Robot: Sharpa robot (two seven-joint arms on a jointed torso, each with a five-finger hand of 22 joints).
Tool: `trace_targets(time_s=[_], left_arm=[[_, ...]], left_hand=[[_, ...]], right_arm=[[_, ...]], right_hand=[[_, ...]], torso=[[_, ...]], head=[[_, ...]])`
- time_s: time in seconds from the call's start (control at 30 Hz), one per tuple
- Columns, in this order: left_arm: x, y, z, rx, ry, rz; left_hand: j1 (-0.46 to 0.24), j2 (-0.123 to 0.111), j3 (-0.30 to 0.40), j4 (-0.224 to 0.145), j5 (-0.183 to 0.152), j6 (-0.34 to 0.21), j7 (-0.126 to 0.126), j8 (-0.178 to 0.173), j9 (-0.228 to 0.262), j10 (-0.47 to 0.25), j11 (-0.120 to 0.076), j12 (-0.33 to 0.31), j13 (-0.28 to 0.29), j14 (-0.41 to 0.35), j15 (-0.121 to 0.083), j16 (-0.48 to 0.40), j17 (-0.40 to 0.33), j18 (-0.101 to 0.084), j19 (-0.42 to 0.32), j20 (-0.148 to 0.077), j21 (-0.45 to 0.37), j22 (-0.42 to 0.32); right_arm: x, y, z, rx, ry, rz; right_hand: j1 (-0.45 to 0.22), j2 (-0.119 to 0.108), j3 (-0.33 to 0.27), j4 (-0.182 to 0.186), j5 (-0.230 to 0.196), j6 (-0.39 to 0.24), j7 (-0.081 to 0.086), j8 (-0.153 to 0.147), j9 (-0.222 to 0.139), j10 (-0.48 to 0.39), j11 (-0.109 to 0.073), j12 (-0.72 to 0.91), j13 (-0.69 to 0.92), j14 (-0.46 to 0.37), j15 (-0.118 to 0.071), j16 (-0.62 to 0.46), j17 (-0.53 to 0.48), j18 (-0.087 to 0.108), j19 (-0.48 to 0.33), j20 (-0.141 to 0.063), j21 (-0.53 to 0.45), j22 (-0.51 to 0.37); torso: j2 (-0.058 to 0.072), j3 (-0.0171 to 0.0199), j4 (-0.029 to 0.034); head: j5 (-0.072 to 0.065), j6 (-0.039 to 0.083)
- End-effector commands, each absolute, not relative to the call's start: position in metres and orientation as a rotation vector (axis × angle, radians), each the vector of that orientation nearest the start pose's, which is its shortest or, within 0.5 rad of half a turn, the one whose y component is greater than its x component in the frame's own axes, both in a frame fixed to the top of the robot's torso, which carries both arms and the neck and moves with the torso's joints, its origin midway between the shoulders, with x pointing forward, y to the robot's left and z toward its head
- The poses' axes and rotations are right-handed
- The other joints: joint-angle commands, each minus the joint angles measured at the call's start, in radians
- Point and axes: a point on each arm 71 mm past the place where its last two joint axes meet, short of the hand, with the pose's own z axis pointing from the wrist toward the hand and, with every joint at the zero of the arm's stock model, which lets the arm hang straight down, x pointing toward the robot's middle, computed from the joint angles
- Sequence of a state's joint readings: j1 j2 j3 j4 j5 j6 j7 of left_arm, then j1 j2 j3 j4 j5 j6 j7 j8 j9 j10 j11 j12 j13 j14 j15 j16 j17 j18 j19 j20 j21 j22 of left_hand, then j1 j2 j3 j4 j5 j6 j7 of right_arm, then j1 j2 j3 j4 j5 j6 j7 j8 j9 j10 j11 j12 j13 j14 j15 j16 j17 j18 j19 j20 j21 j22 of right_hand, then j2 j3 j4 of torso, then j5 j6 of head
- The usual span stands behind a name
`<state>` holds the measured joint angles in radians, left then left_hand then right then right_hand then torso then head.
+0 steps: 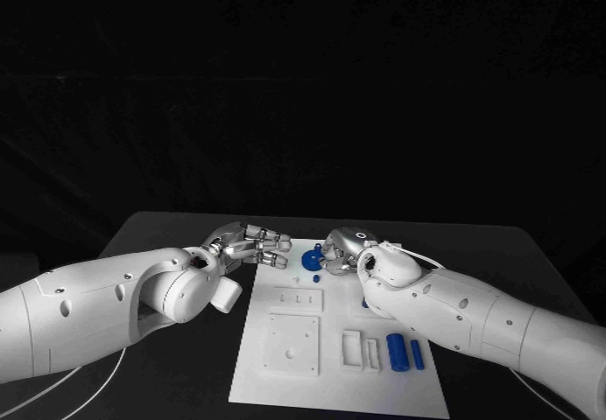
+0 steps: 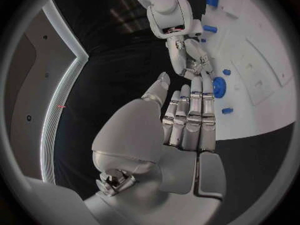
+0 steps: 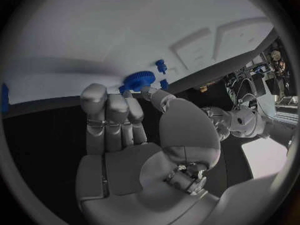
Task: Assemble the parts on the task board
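Note:
The white task board (image 1: 334, 367) lies in the middle of the table. A blue gear (image 1: 313, 259) sits at its far end, between my two hands. My right hand (image 1: 343, 254) reaches it from the right. In the right wrist view the thumb and fingertips (image 3: 129, 91) close on the rim of the gear (image 3: 137, 79). My left hand (image 1: 253, 245) is on the gear's left side with its fingers (image 2: 195, 105) straight and the thumb apart, the tips well above the table, short of the gear (image 2: 219, 86); it holds nothing. Two small blue pegs (image 2: 226, 72) (image 2: 227, 110) stand on the board close to the gear.
Two blue cylinders (image 1: 398, 352) (image 1: 416, 353) lie on the board's near right part, next to white slotted blocks (image 1: 360, 347). A square white plate (image 1: 292, 343) and a smaller one (image 1: 297, 300) occupy the board's left half. Black table surrounds the board.

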<state>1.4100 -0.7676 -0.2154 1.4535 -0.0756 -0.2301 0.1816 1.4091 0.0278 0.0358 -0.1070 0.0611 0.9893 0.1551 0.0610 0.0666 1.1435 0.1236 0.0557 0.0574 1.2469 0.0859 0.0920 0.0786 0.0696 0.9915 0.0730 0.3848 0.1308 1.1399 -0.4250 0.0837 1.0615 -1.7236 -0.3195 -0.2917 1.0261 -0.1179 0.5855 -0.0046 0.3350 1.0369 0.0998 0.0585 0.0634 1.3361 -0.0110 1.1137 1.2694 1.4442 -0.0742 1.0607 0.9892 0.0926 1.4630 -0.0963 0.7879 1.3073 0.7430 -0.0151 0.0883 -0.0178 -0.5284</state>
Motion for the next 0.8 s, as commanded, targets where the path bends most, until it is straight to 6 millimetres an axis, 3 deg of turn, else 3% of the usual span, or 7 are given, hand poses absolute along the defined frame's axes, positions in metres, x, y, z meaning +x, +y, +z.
trace_targets(time_s=[0.03, 0.23, 0.47, 0.6, 0.67, 0.77, 0.8], left_arm=[[0.513, 0.188, -0.153, -0.937, 1.711, -1.423], [0.513, 0.190, -0.153, -0.938, 1.709, -1.419], [0.513, 0.194, -0.153, -0.942, 1.704, -1.414], [0.513, 0.196, -0.153, -0.944, 1.700, -1.411], [0.513, 0.196, -0.153, -0.945, 1.699, -1.411], [0.513, 0.197, -0.153, -0.944, 1.697, -1.413], [0.513, 0.198, -0.153, -0.944, 1.696, -1.413]], left_hand=[[0.000, 0.004, 0.002, -0.002, 0.007, -0.006, 0.000, 0.002, 0.000, -0.007, -0.001, 0.004, 0.001, -0.007, 0.002, -0.003, -0.001, 0.004, -0.005, -0.003, 0.002, -0.001], [-0.001, 0.004, 0.003, -0.004, 0.007, -0.008, 0.001, 0.002, 0.000, -0.007, -0.001, 0.003, 0.001, -0.006, 0.002, -0.003, -0.001, 0.004, -0.006, -0.003, 0.005, -0.001], [-0.001, 0.004, 0.003, -0.004, 0.007, -0.008, 0.001, 0.002, 0.000, -0.007, -0.001, 0.003, 0.001, -0.006, 0.002, -0.003, -0.001, 0.004, -0.006, -0.003, 0.005, -0.001], [-0.001, 0.004, 0.003, -0.004, 0.007, -0.008, 0.001, 0.002, 0.000, -0.007, -0.001, 0.003, 0.001, -0.006, 0.002, -0.003, -0.001, 0.004, -0.006, -0.003, 0.005, -0.001], [-0.001, 0.004, 0.003, -0.004, 0.007, -0.008, 0.001, 0.002, 0.000, -0.007, -0.001, 0.003, 0.001, -0.006, 0.002, -0.003, -0.001, 0.004, -0.006, -0.003, 0.005, -0.001], [0.000, 0.003, 0.005, -0.007, 0.007, -0.008, 0.000, 0.002, 0.000, -0.008, -0.001, 0.003, 0.001, -0.006, 0.002, -0.003, -0.001, 0.004, -0.007, -0.003, 0.008, 0.000], [0.000, 0.003, 0.005, -0.007, 0.007, -0.008, 0.000, 0.002, 0.000, -0.008, -0.001, 0.003, 0.001, -0.006, 0.002, -0.003, -0.001, 0.004, -0.007, -0.003, 0.008, 0.000]], right_arm=[[0.558, -0.125, -0.200, -0.148, 1.559, 0.359], [0.554, -0.133, -0.197, -0.126, 1.522, 0.349], [0.547, -0.147, -0.189, -0.094, 1.457, 0.364], [0.541, -0.165, -0.176, -0.059, 1.397, 0.400], [0.540, -0.176, -0.167, -0.036, 1.371, 0.425], [0.542, -0.194, -0.155, 0.006, 1.355, 0.467], [0.542, -0.200, -0.153, 0.015, 1.354, 0.480]], right_hand=[[-0.007, -0.001, 0.030, -0.014, 0.013, -0.004, 0.005, 0.004, -0.001, -0.011, 0.000, -0.007, -0.003, -0.003, -0.006, -0.007, -0.002, -0.004, 0.060, -0.005, -0.005, 0.077], [-0.025, 0.002, 0.120, -0.041, 0.024, 0.000, 0.005, 0.003, -0.001, -0.010, -0.002, -0.005, -0.003, -0.002, -0.008, -0.009, -0.002, -0.005, 0.060, -0.006, -0.004, 0.077], [-0.030, -0.001, 0.159, -0.054, 0.019, 0.006, 0.004, 0.003, -0.001, -0.007, -0.004, -0.003, -0.001, -0.002, -0.009, -0.006, 0.001, -0.005, 0.061, -0.008, 0.001, 0.078], [-0.012, -0.015, 0.157, -0.065, 0.011, 0.011, 0.003, 0.003, -0.001, -0.006, -0.004, -0.003, -0.002, -0.003, -0.009, -0.006, 0.000, -0.006, 0.060, -0.008, 0.004, 0.079], [0.026, -0.032, 0.127, -0.079, -0.002, 0.015, 0.002, 0.003, -0.001, -0.004, -0.001, -0.003, -0.002, -0.004, -0.009, -0.014, -0.006, -0.006, 0.059, -0.008, -0.003, 0.077], [0.086, -0.050, -0.015, -0.080, 0.018, 0.015, 0.003, 0.004, -0.001, 0.000, 0.004, -0.001, -0.001, -0.003, -0.006, -0.013, -0.004, -0.007, 0.059, -0.005, -0.002, 0.078], [0.106, -0.045, -0.058, -0.083, 0.015, 0.014, 0.002, 0.003, -0.001, -0.001, 0.006, -0.001, -0.001, -0.003, -0.006, -0.013, -0.004, -0.006, 0.059, -0.005, -0.002, 0.078]], torso=[[0.000, -0.0005, 0.0001], [-0.001, -0.0011, 0.0000], [-0.001, -0.0007, -0.0023], [-0.002, -0.0008, -0.0040], [-0.002, 0.0004, -0.0068], [-0.003, 0.0032, -0.0133], [-0.004, 0.0035, -0.0150]], head=[[0.001, -0.001], [0.002, 0.001], [0.004, 0.003], [0.003, 0.007], [0.002, 0.011], [0.001, 0.013], [0.001, 0.013]])
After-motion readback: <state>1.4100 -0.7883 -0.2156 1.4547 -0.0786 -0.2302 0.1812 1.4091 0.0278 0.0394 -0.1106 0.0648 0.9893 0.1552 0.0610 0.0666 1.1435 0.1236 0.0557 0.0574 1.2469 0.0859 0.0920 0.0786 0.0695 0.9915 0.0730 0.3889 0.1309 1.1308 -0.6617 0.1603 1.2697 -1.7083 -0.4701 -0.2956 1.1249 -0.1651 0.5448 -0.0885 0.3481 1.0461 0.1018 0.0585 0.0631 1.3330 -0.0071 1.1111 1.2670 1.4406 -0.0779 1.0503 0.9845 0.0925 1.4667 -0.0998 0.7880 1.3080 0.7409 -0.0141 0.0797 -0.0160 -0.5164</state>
